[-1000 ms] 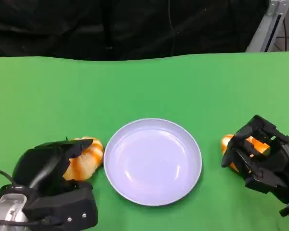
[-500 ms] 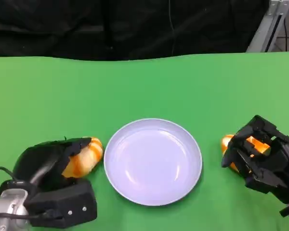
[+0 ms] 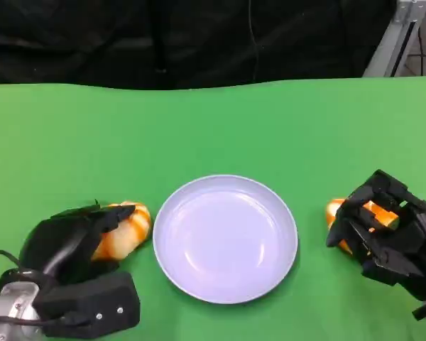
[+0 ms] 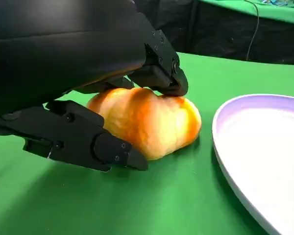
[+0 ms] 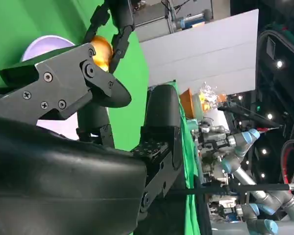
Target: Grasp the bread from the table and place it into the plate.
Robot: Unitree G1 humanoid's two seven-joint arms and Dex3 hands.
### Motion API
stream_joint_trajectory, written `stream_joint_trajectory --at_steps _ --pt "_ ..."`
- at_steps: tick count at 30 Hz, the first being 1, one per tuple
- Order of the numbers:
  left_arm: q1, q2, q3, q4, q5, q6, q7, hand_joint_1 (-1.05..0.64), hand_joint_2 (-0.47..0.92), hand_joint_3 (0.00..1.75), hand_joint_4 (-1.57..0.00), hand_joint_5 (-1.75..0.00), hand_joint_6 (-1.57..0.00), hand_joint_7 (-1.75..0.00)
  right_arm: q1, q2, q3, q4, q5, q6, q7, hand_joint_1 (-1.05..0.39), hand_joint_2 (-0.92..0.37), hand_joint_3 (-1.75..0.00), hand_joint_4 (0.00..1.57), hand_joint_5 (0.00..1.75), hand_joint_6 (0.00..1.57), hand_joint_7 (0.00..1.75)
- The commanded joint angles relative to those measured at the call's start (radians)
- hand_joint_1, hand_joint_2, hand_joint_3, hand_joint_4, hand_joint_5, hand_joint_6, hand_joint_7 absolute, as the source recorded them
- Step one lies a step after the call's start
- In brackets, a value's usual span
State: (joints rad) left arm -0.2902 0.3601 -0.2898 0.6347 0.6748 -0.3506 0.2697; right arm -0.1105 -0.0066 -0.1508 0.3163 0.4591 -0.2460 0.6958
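Observation:
A white round plate (image 3: 270, 278) lies in the middle of the green table. Left of it, an orange-striped bread (image 3: 128, 231) lies on the cloth. My left hand (image 3: 67, 245) wraps it from the near side. In the left wrist view one finger (image 4: 164, 81) presses on top of the bread (image 4: 147, 122) and the thumb (image 4: 95, 147) lies along its lower side. The plate's rim (image 4: 225, 142) is close by. Right of the plate, a second orange bread (image 3: 373, 214) sits inside the curled fingers of my right hand (image 3: 387, 238). The right wrist view shows it (image 5: 101, 49) between the fingertips.
The green cloth (image 3: 213, 128) runs back to a black curtain (image 3: 163, 39). A grey metal stand (image 3: 397, 35) rises at the far right corner. Beyond the table's side, the right wrist view shows other robot arms and clutter (image 5: 220, 142).
My left hand has shifted slightly around its bread, and its wrist has slid a little down and left. The right hand, its bread and the plate have not moved.

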Motion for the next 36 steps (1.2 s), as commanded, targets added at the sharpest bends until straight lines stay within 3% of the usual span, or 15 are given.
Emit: stream_joint_trajectory --at_steps 1,5,9,10,11,13,14,22,36 --pt "-0.005 0.01 0.004 0.024 -0.021 0.01 0.012 0.05 0.92 0.13 -0.64 -0.06 -0.74 -0.07 0.005 -0.014 -0.013 -0.004 0.01 -0.006 0.002 -0.03 -0.67 -0.91 0.47 1.74 0.52 1.33" --pt "-0.011 0.008 0.002 0.036 -0.03 -0.001 0.021 0.06 0.92 0.15 -0.73 -0.11 -0.86 -0.11 0.005 -0.015 -0.012 -0.005 0.007 -0.006 0.0 -0.03 -0.68 -0.9 0.48 1.73 0.53 1.33" --pt "-0.016 0.004 0.001 0.053 -0.032 -0.012 0.043 0.06 0.92 0.16 -0.75 -0.13 -0.89 -0.12 0.004 -0.015 -0.013 -0.003 0.011 -0.006 0.005 -0.03 -0.69 -0.89 0.48 1.73 0.53 1.33" --pt "-0.019 0.0 0.002 0.063 -0.032 -0.018 0.056 0.03 0.92 0.16 -0.64 -0.6 -0.87 -0.32 0.004 -0.015 -0.014 -0.001 0.013 -0.006 0.008 -0.02 -0.69 -0.89 0.47 1.73 0.52 1.33" --pt "-0.022 -0.002 0.002 0.07 -0.032 -0.023 0.067 0.01 0.92 0.16 -0.47 -1.08 -0.77 -0.64 0.003 -0.015 -0.014 0.0 0.015 -0.006 0.01 -0.01 -0.69 -0.9 0.47 1.73 0.52 1.33" --pt "-0.028 -0.011 0.005 0.094 -0.036 -0.039 0.103 0.0 0.92 0.13 -0.37 -1.43 -0.7 -0.92 0.001 -0.015 -0.015 0.003 0.014 -0.004 0.01 -0.02 -0.68 -0.9 0.46 1.74 0.52 1.32" --pt "-0.03 -0.015 0.007 0.103 -0.037 -0.045 0.12 0.0 0.92 0.12 -0.35 -1.49 -0.69 -0.98 0.001 -0.015 -0.014 0.001 0.009 -0.006 0.004 -0.03 -0.68 -0.89 0.47 1.74 0.52 1.33" --pt "-0.034 -0.019 0.003 0.113 -0.025 -0.052 0.198 -0.02 0.92 0.11 -0.35 -1.59 -0.63 -1.15 0.001 -0.015 -0.012 0.0 0.008 -0.004 0.001 -0.01 -0.68 -0.92 0.47 1.74 0.52 1.34" --pt "0.002 -0.009 0.016 0.024 -0.011 -0.036 0.242 0.01 0.92 0.09 -0.36 -1.51 -0.6 -1.13 -0.003 -0.014 -0.012 0.008 0.006 -0.01 0.002 -0.02 -0.67 -0.93 0.48 1.73 0.53 1.32"
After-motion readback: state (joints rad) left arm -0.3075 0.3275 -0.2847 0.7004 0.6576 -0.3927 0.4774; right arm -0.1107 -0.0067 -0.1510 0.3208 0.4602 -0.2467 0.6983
